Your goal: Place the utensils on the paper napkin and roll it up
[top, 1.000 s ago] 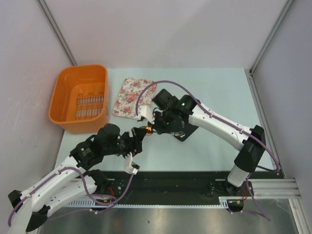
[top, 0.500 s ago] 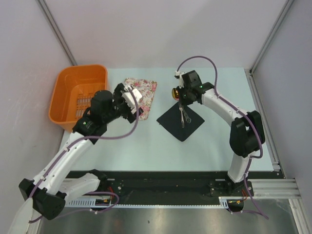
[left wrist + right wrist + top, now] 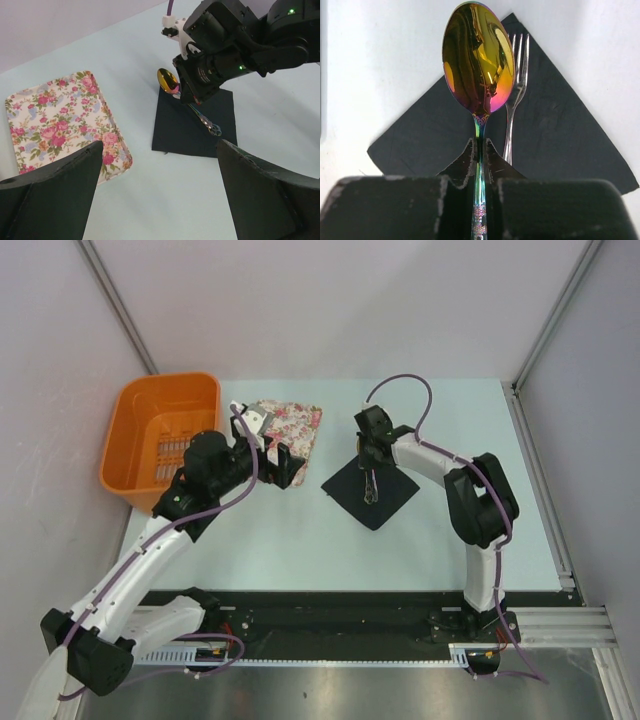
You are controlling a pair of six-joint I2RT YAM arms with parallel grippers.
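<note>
The black paper napkin (image 3: 390, 502) lies as a diamond at mid-table; it also shows in the left wrist view (image 3: 185, 135) and the right wrist view (image 3: 415, 137). A silver fork (image 3: 372, 490) lies on it (image 3: 512, 107). My right gripper (image 3: 371, 455) (image 3: 480, 150) is shut on the thin handle of the gold-headed spoon (image 3: 479, 60) and holds it over the napkin's far corner, beside the fork; the spoon head also shows in the left wrist view (image 3: 167, 80). My left gripper (image 3: 284, 468) (image 3: 160, 200) is open and empty, to the left of the napkin.
A pink-and-white floral cloth (image 3: 285, 430) (image 3: 65, 120) lies left of the napkin, partly under my left gripper. An orange basket (image 3: 168, 379) stands at the far left. Grey walls close in the table at the back and sides.
Both grippers have left the near middle of the table. My left gripper has moved to the floral cloth. My right gripper has carried the spoon to the napkin's far corner and lowered.
</note>
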